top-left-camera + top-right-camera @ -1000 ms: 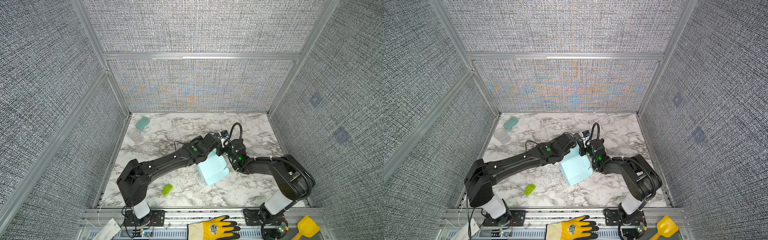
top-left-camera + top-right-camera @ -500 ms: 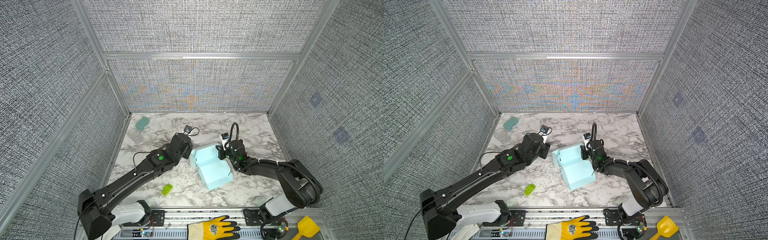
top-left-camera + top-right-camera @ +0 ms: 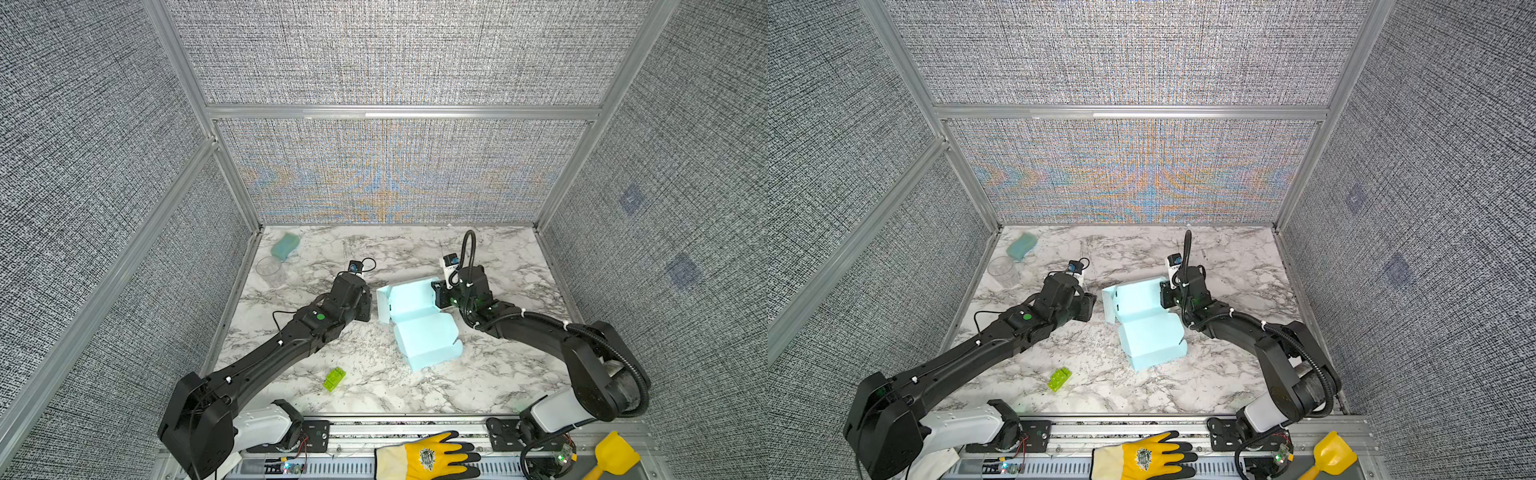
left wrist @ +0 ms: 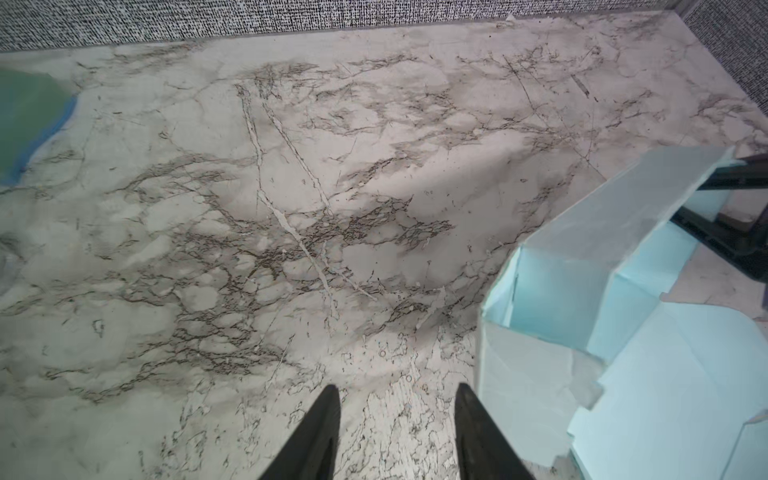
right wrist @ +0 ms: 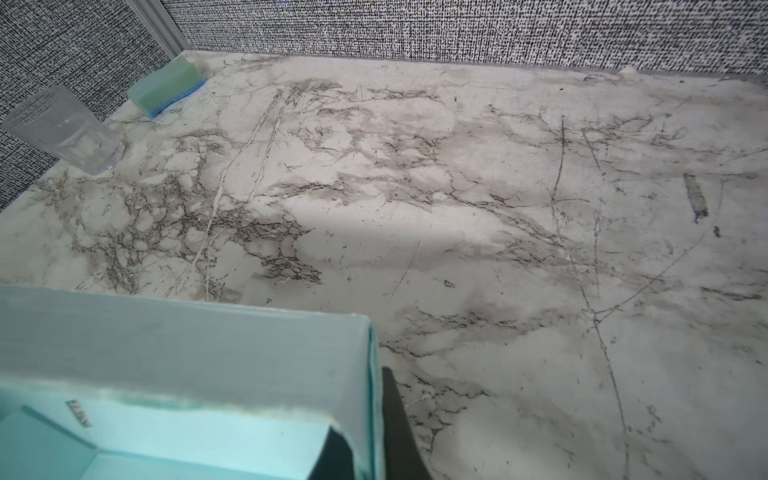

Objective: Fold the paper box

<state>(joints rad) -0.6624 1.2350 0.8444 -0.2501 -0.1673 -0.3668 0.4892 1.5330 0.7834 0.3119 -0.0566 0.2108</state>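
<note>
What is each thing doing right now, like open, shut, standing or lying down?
paper box: half folded, lid open.
right gripper: jaws shut on the paper box's side wall.
left gripper: jaws open, empty, beside the box.
clear cup: upright, empty.
green brick: lying loose.
sponge: lying flat, untouched.

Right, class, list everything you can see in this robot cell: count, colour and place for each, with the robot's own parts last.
table: 1, white-grey marble pattern, floor of the cell
paper box: 1, pale blue, table centre, partly folded, lid open
toy brick: 1, lime green, table front, left of the box in both top views
sponge block: 1, teal, far left corner
cup: 1, clear, table's left edge, beside the sponge block
glove: 1, yellow and black, on the front rail
scoop: 1, yellow, right end of the rail
left gripper: 1, black, open, empty, beside the box
right gripper: 1, black, shut on a side wall of the box
</note>
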